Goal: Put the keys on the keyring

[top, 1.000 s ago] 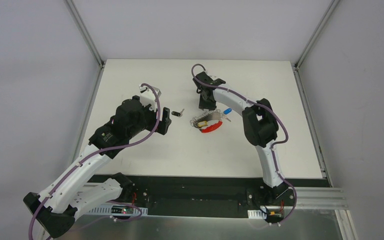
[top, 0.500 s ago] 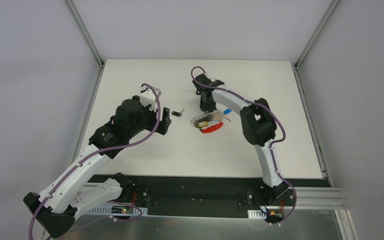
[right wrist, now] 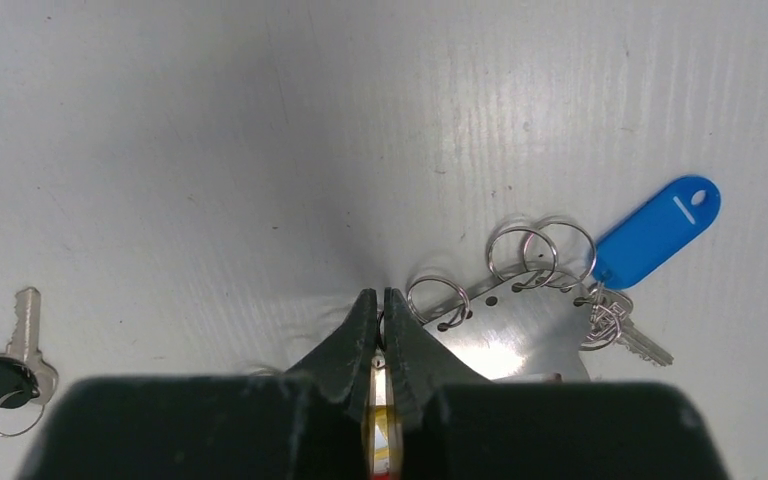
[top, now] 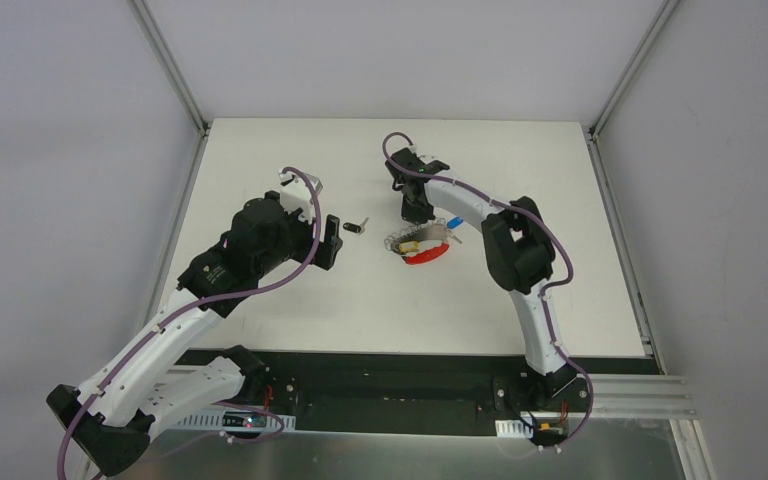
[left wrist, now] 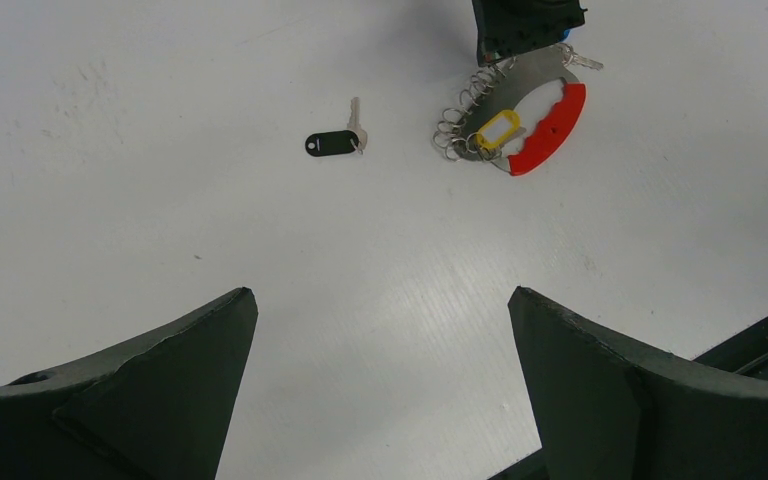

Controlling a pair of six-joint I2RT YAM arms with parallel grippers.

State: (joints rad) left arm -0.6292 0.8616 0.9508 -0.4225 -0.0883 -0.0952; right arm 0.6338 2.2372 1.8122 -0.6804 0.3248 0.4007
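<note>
Bent steeply down, the right gripper [right wrist: 378, 296] is pinched closed at the silver wire-ring keyring [right wrist: 520, 336] with red strap, while the left gripper [left wrist: 381, 294] hovers wide open near the black-headed metal key [left wrist: 334, 143].

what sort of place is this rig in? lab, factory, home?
Most likely a lab test cell: a white table boxed in by grey panels on aluminium frame posts, with a left arm and right arm bolted at its near edge.

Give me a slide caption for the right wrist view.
Right gripper shut on the keyring; blue-headed key by its rings, black-headed key apart at image left.
</note>
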